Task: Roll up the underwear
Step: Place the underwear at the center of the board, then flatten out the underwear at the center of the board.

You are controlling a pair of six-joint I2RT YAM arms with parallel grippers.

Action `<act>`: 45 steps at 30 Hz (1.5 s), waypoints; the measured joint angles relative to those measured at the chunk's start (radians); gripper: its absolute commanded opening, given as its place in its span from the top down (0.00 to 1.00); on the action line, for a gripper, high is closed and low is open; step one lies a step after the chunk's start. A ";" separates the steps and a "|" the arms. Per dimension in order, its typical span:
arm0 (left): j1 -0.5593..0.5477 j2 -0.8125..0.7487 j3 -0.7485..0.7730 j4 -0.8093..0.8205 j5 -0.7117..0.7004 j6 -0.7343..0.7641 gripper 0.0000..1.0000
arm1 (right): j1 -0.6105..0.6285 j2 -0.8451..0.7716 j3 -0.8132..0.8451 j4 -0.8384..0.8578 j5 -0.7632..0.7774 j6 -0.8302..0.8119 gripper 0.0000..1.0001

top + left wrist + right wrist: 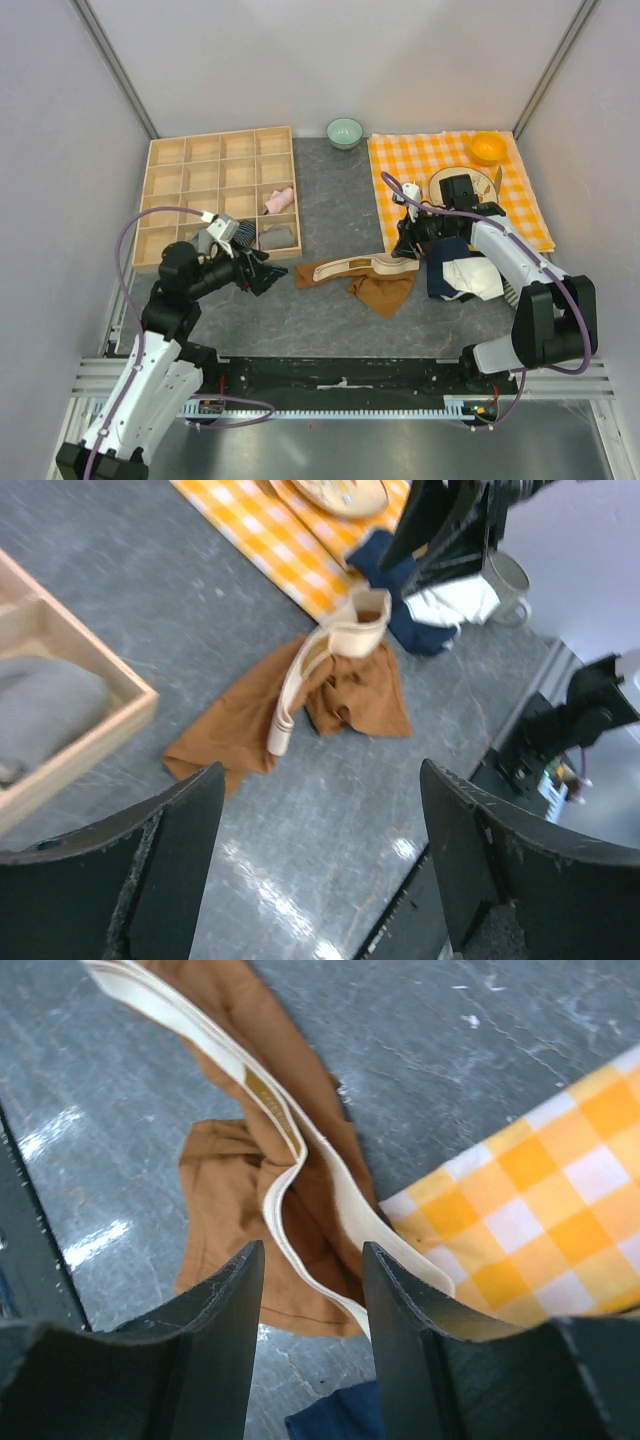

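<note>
The rust-brown underwear (378, 288) lies crumpled in the middle of the table, its tan band (350, 267) stretched to the left. My right gripper (405, 246) hangs over its right end by the checked cloth. In the right wrist view this gripper (313, 1300) is open, and the band (300, 1175) passes below the gap without touching either finger. My left gripper (264, 272) stands wide open left of the garment. Its wrist view (320, 850) shows only bare table between the fingers, with the underwear (345, 685) farther off. A cream-white garment (478, 278) rests on a navy cloth (442, 282) on the right.
A wooden compartment tray (293, 190) stands at the back left with a pink roll (280, 200) and a grey piece (278, 237) in it. The orange checked cloth (410, 160) carries a plate (478, 180) and an orange bowl (488, 148). A green bowl (345, 131) stands behind.
</note>
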 measured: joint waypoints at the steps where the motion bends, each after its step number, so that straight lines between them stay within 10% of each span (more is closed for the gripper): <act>1: -0.024 0.025 0.003 -0.004 -0.002 0.002 0.20 | 0.000 0.000 0.000 -0.018 -0.022 -0.019 0.47; 12: -0.447 0.608 0.293 -0.191 -0.275 0.116 0.27 | 0.000 0.002 0.000 -0.086 -0.054 -0.082 0.47; 20: -0.528 0.885 0.393 -0.290 -0.489 0.157 0.36 | 0.000 0.024 0.000 -0.104 -0.039 -0.092 0.46; 28: -0.540 0.968 0.486 -0.328 -0.560 0.182 0.56 | 0.000 0.052 0.000 -0.120 -0.021 -0.109 0.46; 30: -0.540 0.980 0.509 -0.329 -0.560 0.189 0.98 | 0.000 0.055 0.000 -0.122 -0.011 -0.113 0.46; 45: -0.539 0.843 0.512 -0.367 -0.557 0.223 0.98 | -0.066 0.069 0.001 -0.113 0.169 -0.113 0.44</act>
